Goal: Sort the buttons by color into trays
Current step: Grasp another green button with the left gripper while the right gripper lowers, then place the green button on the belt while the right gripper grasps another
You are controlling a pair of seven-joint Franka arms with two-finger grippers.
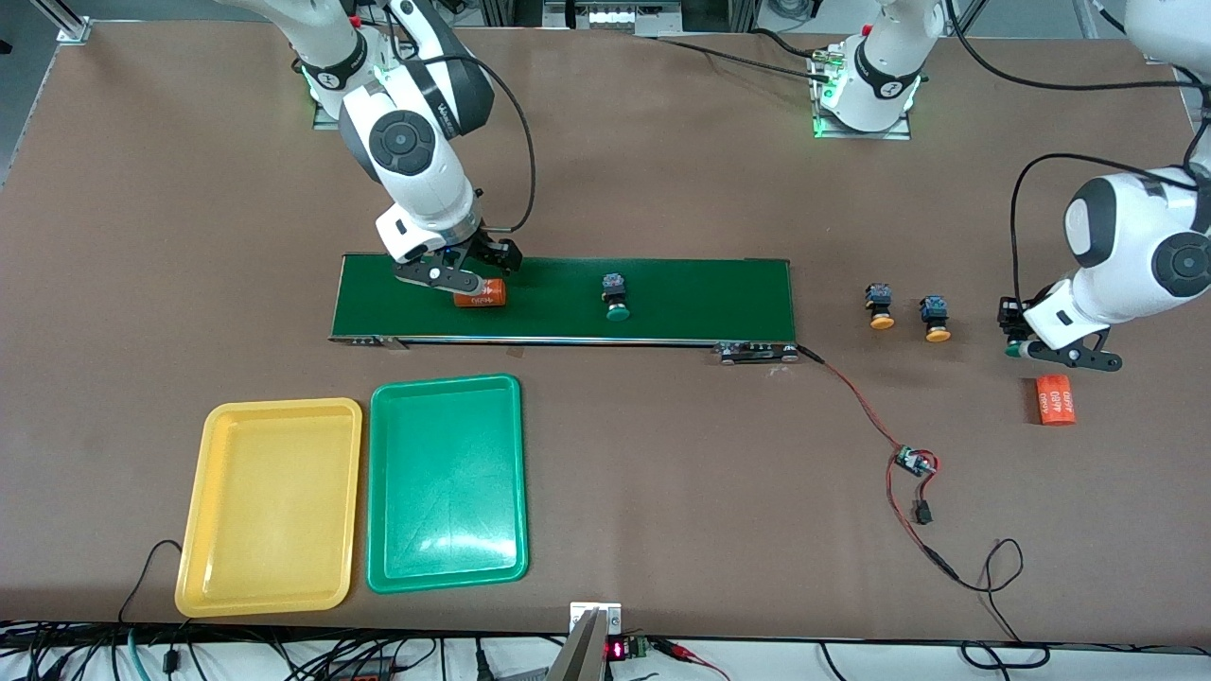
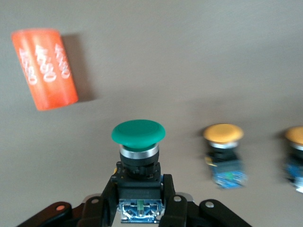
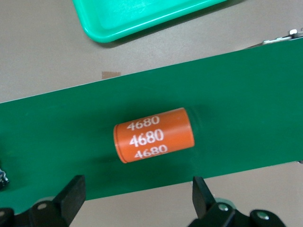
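Held green button (image 2: 138, 163) with its blue base partly covered by the left gripper (image 2: 140, 208) fingers, one yellow button (image 2: 299, 158) cut by the frame edge, another yellow button (image 2: 224, 153) blurred, green tray (image 3: 142, 16) only a corner showing above the right gripper (image 3: 137, 196)

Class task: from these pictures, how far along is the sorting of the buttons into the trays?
Done: nothing; the yellow tray and the green tray hold no buttons.
In hand: the left gripper is shut on a green button, toward the left arm's end of the table. The right gripper hangs open over an orange cylinder on the belt.
Left: that button, a second green button on the belt, and two yellow buttons on the table.
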